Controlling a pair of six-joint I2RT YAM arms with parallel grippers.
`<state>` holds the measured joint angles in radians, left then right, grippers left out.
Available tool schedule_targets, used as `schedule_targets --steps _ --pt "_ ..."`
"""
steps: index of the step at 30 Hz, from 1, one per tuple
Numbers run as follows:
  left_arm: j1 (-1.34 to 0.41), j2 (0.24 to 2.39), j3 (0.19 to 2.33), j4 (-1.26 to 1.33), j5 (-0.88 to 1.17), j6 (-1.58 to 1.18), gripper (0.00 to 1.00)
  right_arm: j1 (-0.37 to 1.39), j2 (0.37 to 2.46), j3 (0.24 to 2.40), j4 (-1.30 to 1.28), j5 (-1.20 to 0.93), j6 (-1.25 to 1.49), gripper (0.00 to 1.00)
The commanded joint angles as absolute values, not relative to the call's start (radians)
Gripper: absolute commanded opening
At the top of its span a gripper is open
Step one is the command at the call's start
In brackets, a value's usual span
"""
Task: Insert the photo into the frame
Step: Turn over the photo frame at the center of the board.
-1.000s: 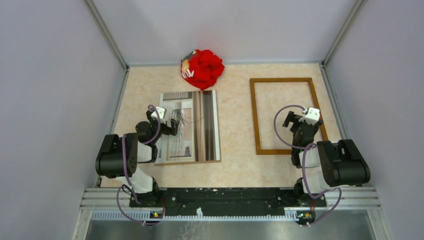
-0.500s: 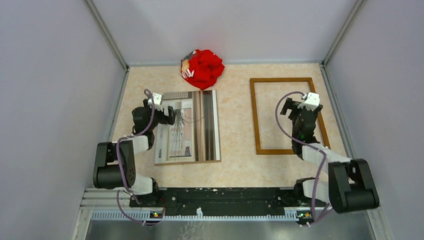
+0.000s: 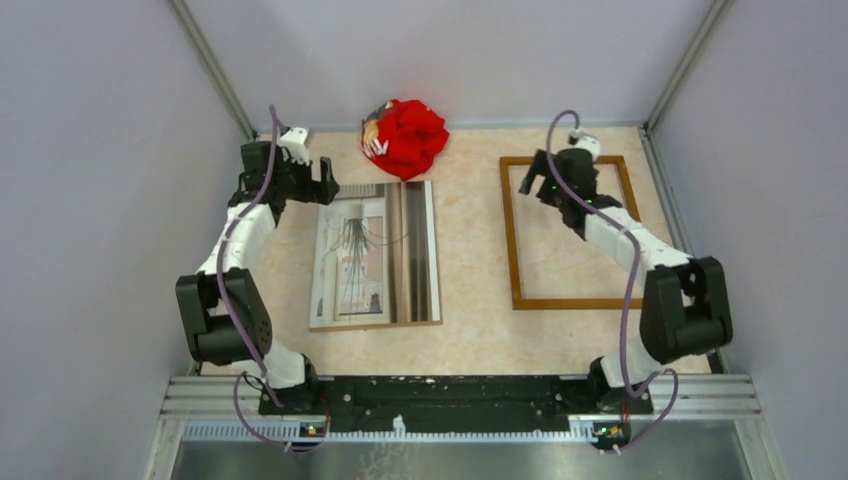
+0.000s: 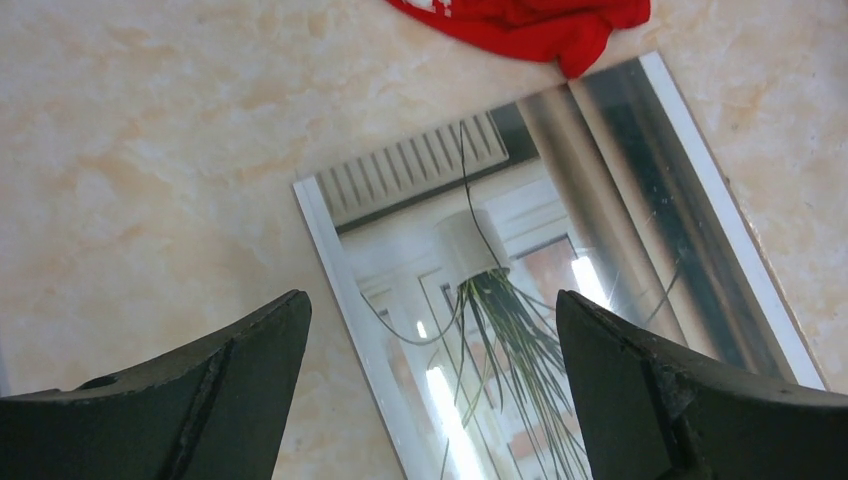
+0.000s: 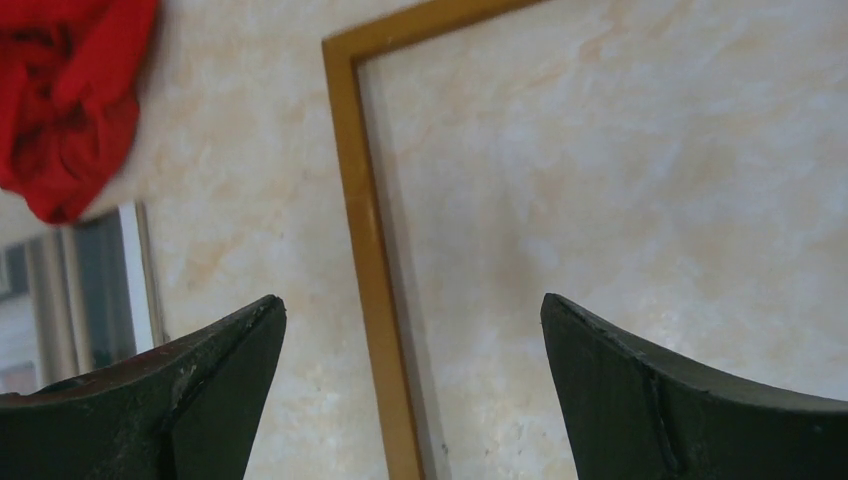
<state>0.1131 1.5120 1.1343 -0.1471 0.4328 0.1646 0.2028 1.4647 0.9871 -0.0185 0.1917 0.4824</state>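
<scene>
1. Beige marbled tabletop (image 3: 470,260): task barely begun, nothing joined
2. Thin brown wooden rectangular frame (image 3: 509,235) lies flat near the right edge, empty
3. Large rectangular window-and-plant photo (image 3: 375,255) lies face up left of centre, well apart from it
4. Crumpled red cloth (image 3: 405,137) at the far edge
5. Left gripper (image 4: 430,310), wide open and empty, hovers by the photo's far left corner; right gripper (image 5: 410,305), likewise, above the frame's far left corner; picking up and seating remain
</scene>
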Motion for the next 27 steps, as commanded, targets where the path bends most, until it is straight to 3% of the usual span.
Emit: schedule_targets --steps 1,4,15,24,27 --pt "0.124 1.578 1.227 -0.43 0.468 0.196 0.99 0.326 1.559 1.066 -0.24 0.265 0.403 0.99" --pt "0.125 1.589 1.234 -0.457 0.462 0.209 0.99 0.356 1.62 1.1 -0.247 0.217 0.394 0.98" --pt "0.125 1.598 1.252 -0.532 0.466 0.224 0.99 0.445 1.882 1.28 -0.39 0.306 0.351 0.69" --pt "0.124 1.604 1.258 -0.592 0.469 0.233 0.99 0.491 1.973 1.302 -0.451 0.397 0.357 0.35" --pt "0.124 1.601 1.258 -0.601 0.458 0.238 0.99 0.502 1.97 1.288 -0.443 0.406 0.372 0.15"
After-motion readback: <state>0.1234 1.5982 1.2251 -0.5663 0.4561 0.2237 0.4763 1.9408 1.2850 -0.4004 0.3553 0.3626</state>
